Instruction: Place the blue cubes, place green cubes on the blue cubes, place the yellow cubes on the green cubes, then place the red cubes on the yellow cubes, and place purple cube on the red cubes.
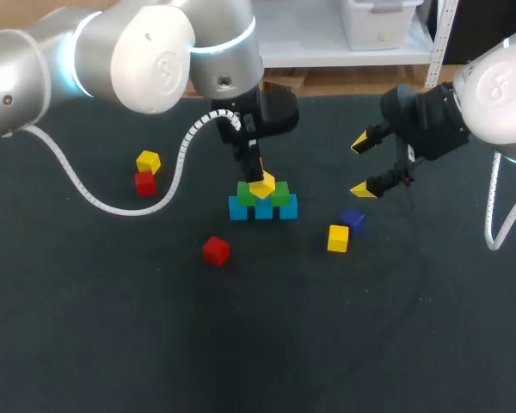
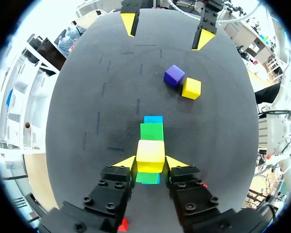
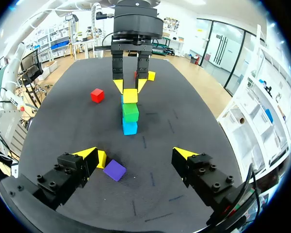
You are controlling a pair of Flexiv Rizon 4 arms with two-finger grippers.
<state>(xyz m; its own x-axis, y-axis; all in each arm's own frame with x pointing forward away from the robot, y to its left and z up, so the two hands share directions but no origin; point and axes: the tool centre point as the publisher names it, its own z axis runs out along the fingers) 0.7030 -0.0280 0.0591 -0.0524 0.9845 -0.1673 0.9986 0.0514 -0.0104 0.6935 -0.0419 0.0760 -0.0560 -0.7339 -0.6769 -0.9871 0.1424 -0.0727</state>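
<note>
Dark, matte table (image 1: 112,344). At its middle, a row of blue cubes (image 1: 263,209), long axis running left to right, green cubes (image 1: 279,196) stacked on top. Left pincer (image 2: 151,162) clamped on a yellow cube (image 2: 150,150) sitting on the green ones. Right pincer (image 1: 361,166) hovering to the right, fingers wide apart, holding nothing. Nearer and right, a purple cube (image 1: 353,218) just beside a second yellow cube (image 1: 338,237). Near the front, a red cube (image 1: 215,249). To the left, a third yellow cube (image 1: 148,161) behind a second red cube (image 1: 144,182).

The table (image 1: 103,344) is plain dark grey. The stack has blue cubes (image 1: 263,209), green cubes (image 1: 279,196) and a top yellow cube (image 1: 262,186). Loose are a purple cube (image 1: 353,218), a loose yellow cube (image 1: 338,238), a red cube (image 1: 215,249) and a yellow-and-red pair (image 1: 147,163).
</note>
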